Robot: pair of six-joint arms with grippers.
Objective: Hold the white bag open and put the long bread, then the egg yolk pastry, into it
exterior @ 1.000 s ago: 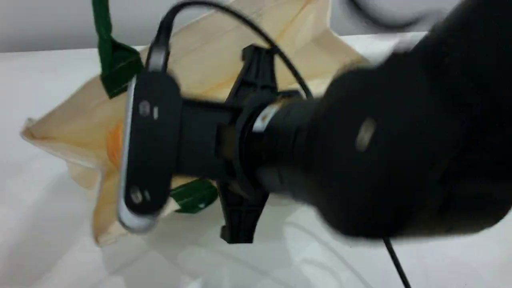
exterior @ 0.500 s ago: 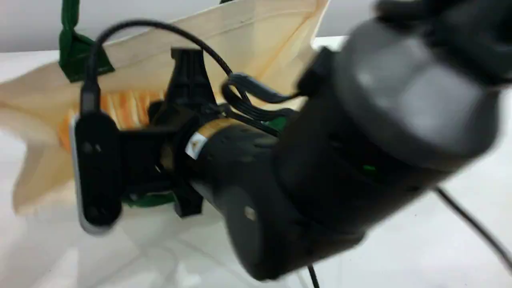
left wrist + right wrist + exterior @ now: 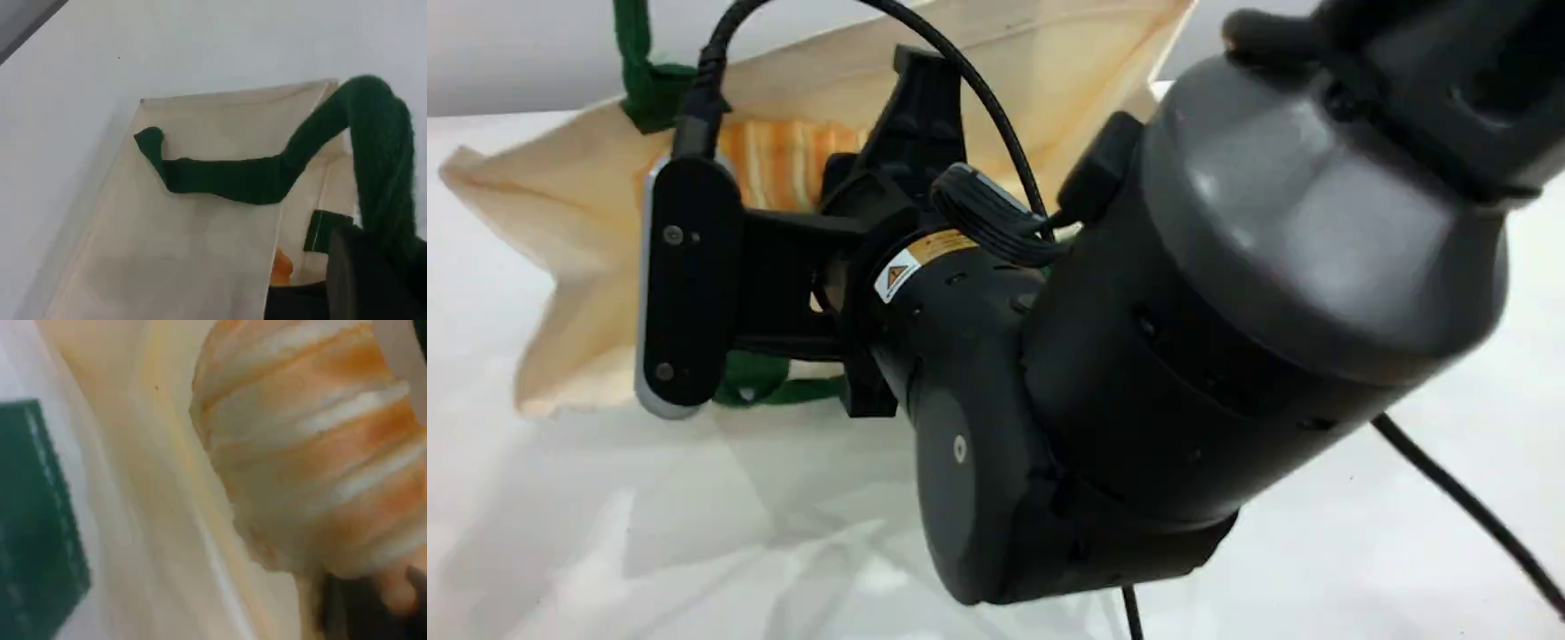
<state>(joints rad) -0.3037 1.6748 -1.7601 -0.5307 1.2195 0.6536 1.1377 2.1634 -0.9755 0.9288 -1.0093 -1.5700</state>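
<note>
Looked first at the table (image 3: 605, 533), bare and glossy under everything. Noted the right arm (image 3: 1183, 311) reaching forward over it and blocking much of the scene view, wrist sunk into the mouth of the white bag (image 3: 578, 204). Judged that bulk the main hazard: could have dragged the cloth along or folded the rim shut on the way out.

Found the bag lying slack on the table, mouth gaping, upper side hauled up by the green strap (image 3: 267, 177). Saw no stiffness in the cloth; reckoned on a collapsed opening with any slack in that strap.

Spotted the long bread (image 3: 778, 160) already inside the bag, just past the rim, close against the inner wall in the right wrist view (image 3: 313, 453). Feared a roll back out toward the mouth if let go so near the edge, or a ride back out with the fingers if stuck to them.

Took the left gripper (image 3: 373, 287) for clamped shut on the strap, low in the corner of its own view. Could not tell of the right gripper (image 3: 407, 587) whether pinching the bread or merely touching it; too blurred and too near.

Marked a second strap (image 3: 769, 387) loose below the wrist, apt to snag. Found no egg yolk pastry in any view.
</note>
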